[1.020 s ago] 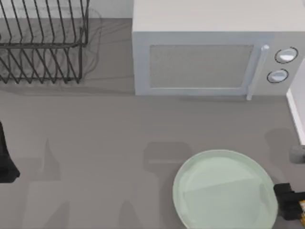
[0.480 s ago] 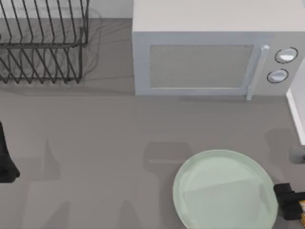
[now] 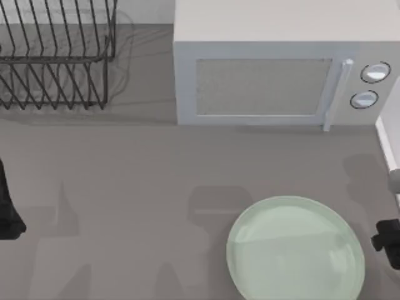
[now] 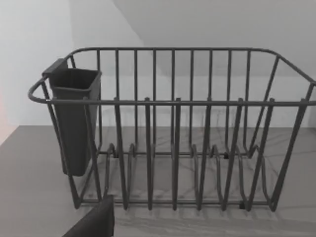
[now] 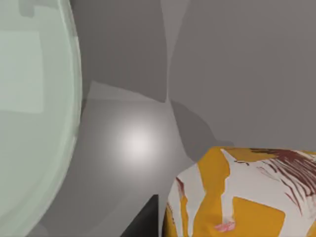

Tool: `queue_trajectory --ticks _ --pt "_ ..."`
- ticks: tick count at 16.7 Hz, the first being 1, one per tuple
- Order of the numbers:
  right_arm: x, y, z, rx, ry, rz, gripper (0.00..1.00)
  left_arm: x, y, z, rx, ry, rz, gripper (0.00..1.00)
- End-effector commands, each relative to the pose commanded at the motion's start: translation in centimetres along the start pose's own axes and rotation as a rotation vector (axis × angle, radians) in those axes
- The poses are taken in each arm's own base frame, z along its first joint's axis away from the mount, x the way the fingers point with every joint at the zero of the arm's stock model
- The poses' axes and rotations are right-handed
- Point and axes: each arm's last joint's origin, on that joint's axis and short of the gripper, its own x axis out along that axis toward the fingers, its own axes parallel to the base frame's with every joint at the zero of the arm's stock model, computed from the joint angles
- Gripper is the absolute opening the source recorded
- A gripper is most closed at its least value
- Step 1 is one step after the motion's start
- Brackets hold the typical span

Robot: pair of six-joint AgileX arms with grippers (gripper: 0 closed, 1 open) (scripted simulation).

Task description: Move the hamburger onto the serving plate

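Orange-yellow hamburger (image 5: pixel 247 195) sits close under my right gripper (image 3: pixel 389 240), right of the plate (image 3: pixel 295 250); whether my fingers are clenched, I cannot tell

Plate (image 3: pixel 294 250): you're looking at a big round pale mint-green dish, lying flat on the table toward the top view's right, in front of the microwave. Its face is bare and its near edge runs out of the top view.
Plate rim: smooth and shallow; your right wrist view catches its curved edge (image 5: pixel 34 123).
Hamburger (image 5: pixel 237 192): orange-yellow lump with white patches and dark red streaks, off the plate, grey table between them.
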Motion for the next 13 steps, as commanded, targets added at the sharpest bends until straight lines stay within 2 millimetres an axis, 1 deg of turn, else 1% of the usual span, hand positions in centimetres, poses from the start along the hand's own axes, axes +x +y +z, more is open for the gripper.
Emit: queue_trajectory --ticks 3,5,7,11,13 --pt "-3.3 0.0 -0.3 -0.001 0.008 -0.001 0.0 0.0 0.0 0.0 0.0 0.0 0.0 1.0" --pt "-4.9 -0.1 -0.5 -0.001 -0.009 0.0 0.0 0.0 0.0 0.0 0.0 0.0 0.0 1.0" --pt "-5.4 -0.1 -0.6 -0.001 -0.016 0.001 0.0 0.0 0.0 0.0 0.0 0.0 0.0 1.0" --pt "-5.2 -0.1 -0.6 -0.001 -0.012 0.001 0.0 0.0 0.0 0.0 0.0 0.0 0.0 1.0" --pt "-5.3 0.1 -0.4 -0.041 -0.007 0.001 0.0 0.0 0.0 0.0 0.0 0.0 0.0 1.0"
